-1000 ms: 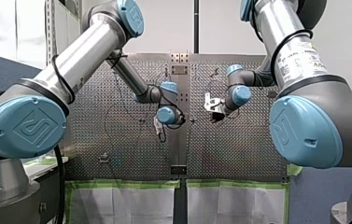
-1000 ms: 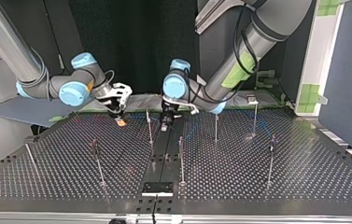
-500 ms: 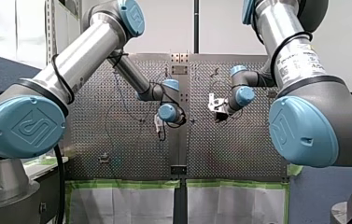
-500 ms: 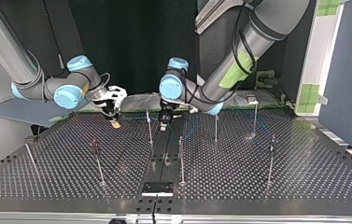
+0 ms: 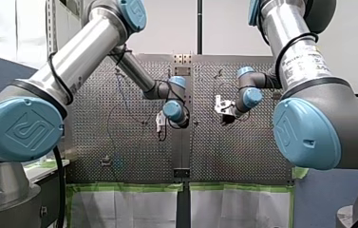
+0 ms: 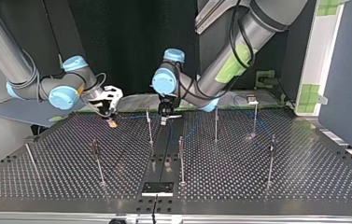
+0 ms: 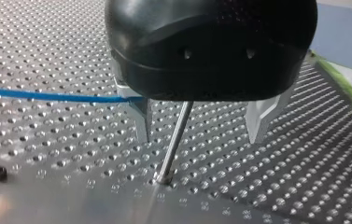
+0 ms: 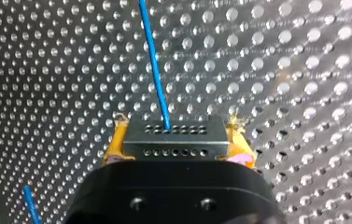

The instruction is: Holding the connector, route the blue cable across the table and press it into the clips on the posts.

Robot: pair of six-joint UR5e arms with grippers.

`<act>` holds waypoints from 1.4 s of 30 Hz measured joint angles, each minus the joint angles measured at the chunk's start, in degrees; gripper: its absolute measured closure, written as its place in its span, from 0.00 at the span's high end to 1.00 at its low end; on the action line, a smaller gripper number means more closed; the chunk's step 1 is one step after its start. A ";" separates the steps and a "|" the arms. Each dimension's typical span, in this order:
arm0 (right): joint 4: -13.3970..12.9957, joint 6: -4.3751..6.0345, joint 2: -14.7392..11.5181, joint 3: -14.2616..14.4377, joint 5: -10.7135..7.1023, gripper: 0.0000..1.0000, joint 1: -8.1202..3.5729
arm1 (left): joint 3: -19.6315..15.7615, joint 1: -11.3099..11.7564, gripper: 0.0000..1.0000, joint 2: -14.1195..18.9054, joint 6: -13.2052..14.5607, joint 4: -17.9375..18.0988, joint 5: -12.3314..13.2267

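Note:
In the right wrist view my right gripper (image 8: 176, 140) is shut on a grey connector (image 8: 173, 145), gripped between its yellow pads (image 8: 114, 142). The blue cable (image 8: 155, 70) leaves the connector and runs ahead over the perforated table. In the left wrist view my left gripper (image 7: 199, 139) is open. A thin metal post (image 7: 174, 137) stands between its metal fingers (image 7: 142, 119), and the blue cable (image 7: 47, 96) runs up to the outside of one finger. In the top view my right gripper (image 6: 111, 116) is at the left and my left gripper (image 6: 166, 116) near the middle.
Several thin posts stand on the table (image 6: 304, 186) in the top view, among them one (image 6: 149, 126) beside my left gripper, one (image 6: 180, 158) nearer the camera and one (image 6: 216, 123) to the right. A black plate (image 6: 157, 188) sits at the near edge.
My left gripper's fingers have spread open and its wrist has turned. My right gripper has carried the connector further toward the top view's left.

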 joint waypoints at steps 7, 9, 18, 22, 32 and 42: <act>1.78 0.00 0.02 0.03 -0.01 0.00 -1.14 | -3.14 -1.82 1.00 3.23 0.43 0.03 -1.93; 2.22 0.00 0.02 0.05 0.00 0.00 -1.36 | -4.17 -2.57 1.00 4.25 0.90 -0.43 -2.16; 3.27 0.00 0.02 0.08 -0.03 0.00 -3.02 | -6.07 -6.73 1.00 8.13 0.74 -2.19 -5.54; 3.43 0.00 0.03 0.09 -0.30 0.00 -3.82 | -5.41 -8.72 1.00 8.43 -0.42 -0.50 -7.48; 3.80 0.00 0.01 0.09 -2.52 0.00 -4.94 | -1.35 -13.46 1.00 6.10 -1.86 -0.40 -9.16; 4.63 -0.20 -0.06 0.09 -4.46 0.00 -5.95 | 3.64 -16.36 1.00 1.13 -4.01 -5.33 -11.29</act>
